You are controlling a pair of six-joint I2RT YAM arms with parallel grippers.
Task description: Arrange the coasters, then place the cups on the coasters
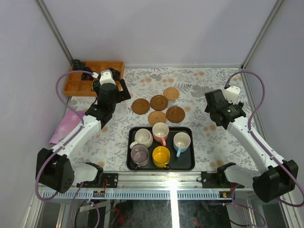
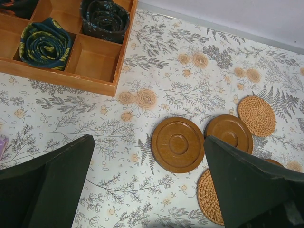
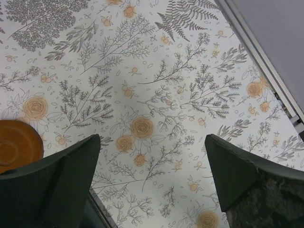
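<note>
Several round brown coasters (image 1: 159, 102) lie in a loose cluster on the floral table top, behind a black tray (image 1: 189, 164) that holds several cups (image 1: 161, 156). In the left wrist view I see two wooden coasters (image 2: 177, 144) and two woven ones (image 2: 256, 115). My left gripper (image 1: 122, 90) (image 2: 148, 140) hovers open just left of the cluster, holding nothing. My right gripper (image 1: 212, 108) (image 3: 152, 137) hangs open over bare cloth to the right of the cluster. One coaster's edge (image 3: 16, 145) shows at the left of its view.
A wooden compartment box (image 1: 92, 76) (image 2: 90, 61) with rolled dark fabrics sits at the back left, close behind the left gripper. A pink cloth (image 1: 66, 126) lies along the left wall. Enclosure walls and a metal rail (image 3: 266, 71) bound the table.
</note>
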